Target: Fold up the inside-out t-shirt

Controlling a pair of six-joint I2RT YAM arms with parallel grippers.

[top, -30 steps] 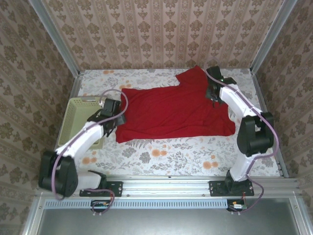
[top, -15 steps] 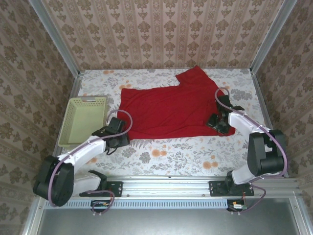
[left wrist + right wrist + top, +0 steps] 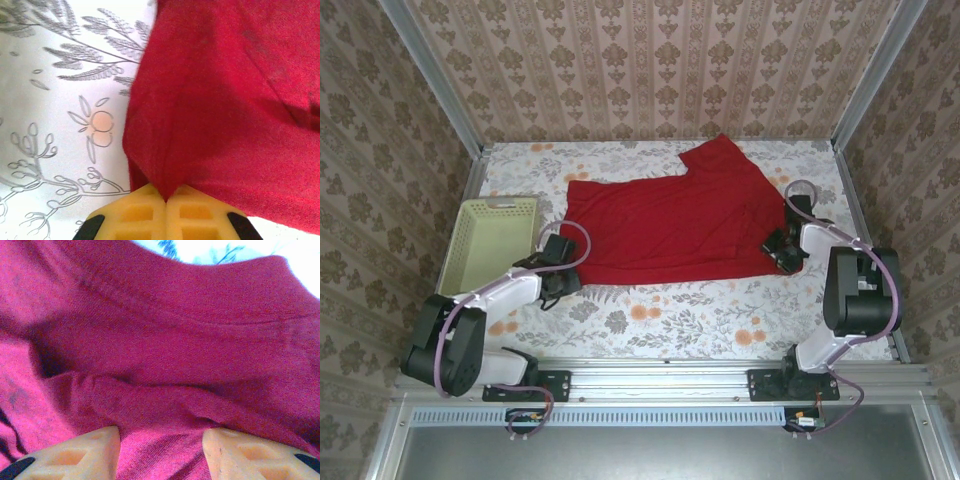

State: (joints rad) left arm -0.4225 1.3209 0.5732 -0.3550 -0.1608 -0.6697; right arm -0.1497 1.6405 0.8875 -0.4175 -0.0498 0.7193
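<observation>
The inside-out t-shirt [image 3: 670, 220], plain red, lies spread flat across the middle of the flowered table [image 3: 660, 320]. My left gripper [image 3: 563, 280] sits low at the shirt's near-left corner. In the left wrist view its yellow fingers meet, and the left gripper [image 3: 166, 200] is shut on a pinched point of red cloth [image 3: 225, 100]. My right gripper [image 3: 780, 250] rests on the near-right corner. In the right wrist view the right gripper [image 3: 161, 452] is open, its fingers standing apart with wrinkled shirt cloth [image 3: 175, 340] lying between them.
A pale green basket [image 3: 490, 245] stands at the left side of the table, just beyond the left arm. Metal rails and wallpapered walls [image 3: 650, 70] close in the table on three sides. Bare tablecloth runs along the front between the shirt and the arm bases.
The left gripper moved down the shirt's left edge to its near corner and shut on the cloth. The right arm swung from the far sleeve to the near-right corner.
</observation>
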